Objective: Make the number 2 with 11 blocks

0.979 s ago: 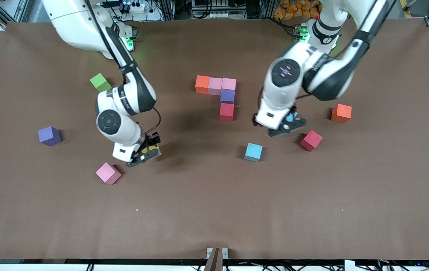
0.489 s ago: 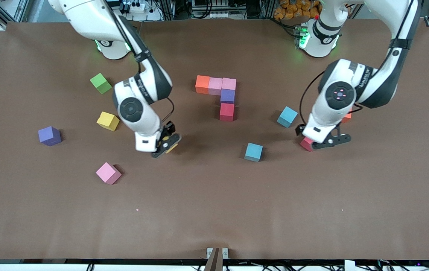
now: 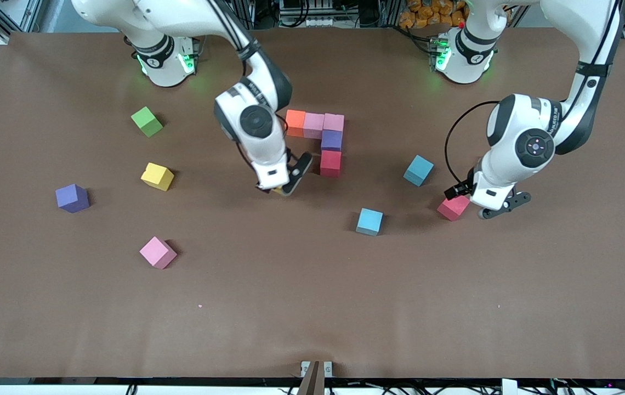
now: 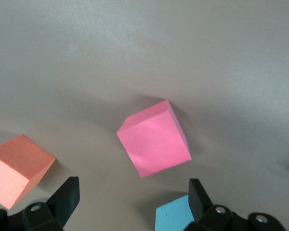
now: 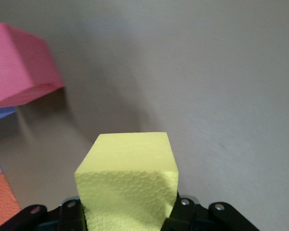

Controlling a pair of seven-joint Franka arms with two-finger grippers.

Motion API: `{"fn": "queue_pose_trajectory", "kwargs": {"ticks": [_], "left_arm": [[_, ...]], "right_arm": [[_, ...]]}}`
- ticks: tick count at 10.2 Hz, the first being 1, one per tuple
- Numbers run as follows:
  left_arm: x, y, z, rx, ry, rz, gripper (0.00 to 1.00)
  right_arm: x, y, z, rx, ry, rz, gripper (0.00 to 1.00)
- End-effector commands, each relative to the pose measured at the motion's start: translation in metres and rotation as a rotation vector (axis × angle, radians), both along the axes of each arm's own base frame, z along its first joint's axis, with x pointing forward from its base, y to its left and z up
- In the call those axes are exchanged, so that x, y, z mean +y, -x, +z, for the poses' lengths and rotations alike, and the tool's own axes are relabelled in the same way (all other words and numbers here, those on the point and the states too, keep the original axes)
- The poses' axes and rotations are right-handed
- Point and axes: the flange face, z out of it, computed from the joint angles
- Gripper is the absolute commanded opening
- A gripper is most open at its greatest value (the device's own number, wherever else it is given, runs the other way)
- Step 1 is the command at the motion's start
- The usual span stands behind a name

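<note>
Five blocks form a partial figure: orange (image 3: 295, 122), pink (image 3: 313, 124) and pink (image 3: 333, 122) in a row, with purple (image 3: 331, 140) and red (image 3: 330, 163) below the last. My right gripper (image 3: 284, 185) is shut on a yellow block (image 5: 127, 187) and hangs beside that red block (image 5: 19, 67), toward the right arm's end. My left gripper (image 3: 479, 199) is open above the table next to a loose red block (image 3: 453, 207), which lies ahead of the fingers (image 4: 67, 197) and not between them (image 4: 154, 137).
Loose cubes: two light blue (image 3: 418, 169) (image 3: 369, 221), yellow (image 3: 157, 176), pink (image 3: 157, 252), purple (image 3: 72, 198) and green (image 3: 147, 121). An orange cube (image 4: 17, 168) lies near the left gripper and is hidden by that arm in the front view.
The right arm carried the yellow block from near the loose pink cube to beside the figure's red block. The left arm swung from beside the figure to the loose red block.
</note>
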Motion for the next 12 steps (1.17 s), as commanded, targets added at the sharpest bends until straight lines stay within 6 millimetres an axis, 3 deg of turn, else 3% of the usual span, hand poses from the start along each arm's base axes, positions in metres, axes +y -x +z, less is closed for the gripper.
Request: {"fn": "queue_pose_trajectory", "kwargs": {"ticks": [1, 4, 7, 12], "left_arm": [[0.009, -0.003, -0.032, 0.007, 0.01, 0.097, 1.0], [0.003, -0.004, -0.04, 0.008, -0.005, 0.213, 1.0], [0.003, -0.003, -0.052, 0.012, -0.004, 0.224, 1.0], [0.001, -0.014, -0.045, -0.024, 0.0, 0.302, 1.0]], "right_arm": [[0.012, 0.013, -0.016, -0.019, 0.053, 0.171, 0.25], [0.028, 0.024, -0.037, -0.016, 0.062, 0.307, 0.25], [0.053, 0.034, -0.049, -0.018, 0.061, 0.377, 0.25], [0.075, 0.055, -0.058, 0.018, 0.043, 0.359, 0.25]]}}
